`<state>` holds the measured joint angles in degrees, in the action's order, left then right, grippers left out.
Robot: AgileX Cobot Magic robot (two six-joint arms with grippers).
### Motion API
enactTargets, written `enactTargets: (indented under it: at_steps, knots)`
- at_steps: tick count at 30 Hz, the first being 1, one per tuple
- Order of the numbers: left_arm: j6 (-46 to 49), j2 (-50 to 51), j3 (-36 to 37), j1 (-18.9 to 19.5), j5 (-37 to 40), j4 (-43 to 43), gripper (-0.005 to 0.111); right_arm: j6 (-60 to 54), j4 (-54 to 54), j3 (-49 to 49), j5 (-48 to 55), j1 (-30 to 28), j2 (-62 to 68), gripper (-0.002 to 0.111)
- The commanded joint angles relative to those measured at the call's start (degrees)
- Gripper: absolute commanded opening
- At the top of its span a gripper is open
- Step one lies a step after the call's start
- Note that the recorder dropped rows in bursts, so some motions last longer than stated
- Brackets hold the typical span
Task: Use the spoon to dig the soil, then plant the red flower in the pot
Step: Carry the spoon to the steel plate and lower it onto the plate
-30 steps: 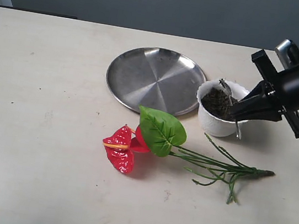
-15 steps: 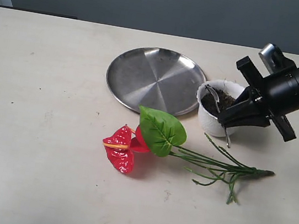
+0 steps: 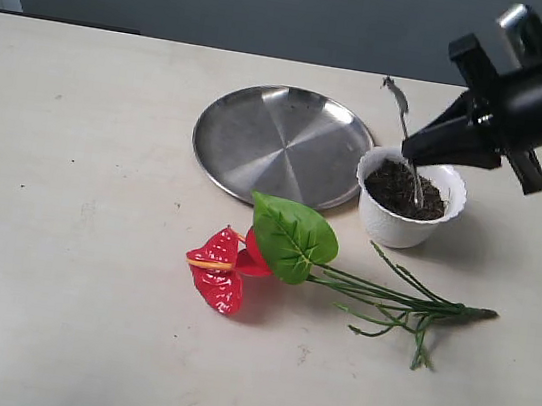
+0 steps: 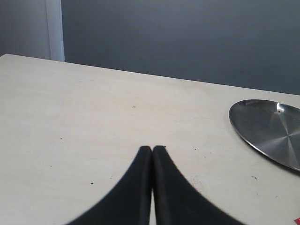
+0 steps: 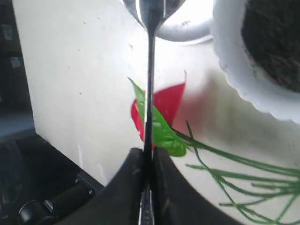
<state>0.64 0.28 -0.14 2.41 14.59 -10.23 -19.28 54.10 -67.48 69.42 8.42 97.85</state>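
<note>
the counter (image 3: 65,235) runs broad and pale, and most of its bare room lies well away from the right end effector (image 3: 411,154), out past the plate and across the near side. its far edge meets a grey wall behind both arms. the steel plate (image 3: 281,144) sits flat, out beyond the spoon's raised bowl, its rim just beside the pot but not clearly touching. the red flower (image 3: 227,268) lies on its side on the counter below the right end effector, nearer the camera than the pot, blooms and green leaf (image 3: 292,236) pointing away from it, long stems (image 3: 408,305) trailing back underneath. the pot (image 3: 408,200) stands upright right below the right end effector's tips, scalloped rim clear all round, the soil (image 3: 404,189) dark and filling it. the spoon (image 3: 404,121) is pinched by its handle in the right end effector, fingers narrow around it, bowl lifted up and away over the gap between pot and plate, handle end hanging down over the soil. the left end effector (image 4: 152,149) has its fingers pressed together on nothing, with open counter ahead of it and the plate's edge off to one side.
</note>
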Motion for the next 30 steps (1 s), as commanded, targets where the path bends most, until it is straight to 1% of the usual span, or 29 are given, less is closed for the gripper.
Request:
enactTargets:
  at_steps: [1, 5, 9, 12, 15, 21, 25, 30]
  knots:
    - [-0.06, -0.28, 0.14, -0.37, -0.86, 0.09, 0.000, -1.86, 0.72, -6.58, -3.52, 4.70, 1.24, -0.001]
    - [-0.06, -0.28, 0.14, -0.37, -0.86, 0.09, 0.000, -1.45, -6.47, -15.48, -6.49, 11.79, 6.29, -0.001]
    - [-0.06, -0.28, 0.14, -0.37, -0.86, 0.09, 0.000, 8.59, -21.12, -27.05, -7.44, 17.62, 14.26, -0.001]
    - [-0.06, -0.28, 0.14, -0.37, -0.86, 0.09, 0.000, 11.34, -27.98, -34.29, -5.22, 20.08, 20.29, -0.001]
    - [-0.06, -0.28, 0.14, -0.37, -0.86, 0.09, 0.000, 13.05, -31.06, -38.82, -4.86, 21.33, 24.95, -0.001]
    - [-0.06, -0.28, 0.14, -0.37, -0.86, 0.09, 0.000, 13.55, -33.53, -43.15, -6.99, 22.00, 31.87, -0.001]
    - [-0.06, -0.28, 0.14, -0.37, -0.86, 0.09, 0.000, 13.55, -36.83, -43.32, -10.48, 22.00, 34.31, -0.001]
    - [-0.06, -0.28, 0.14, -0.37, -0.86, 0.09, 0.000, 13.35, -38.24, -43.82, -11.61, 22.00, 36.75, -0.001]
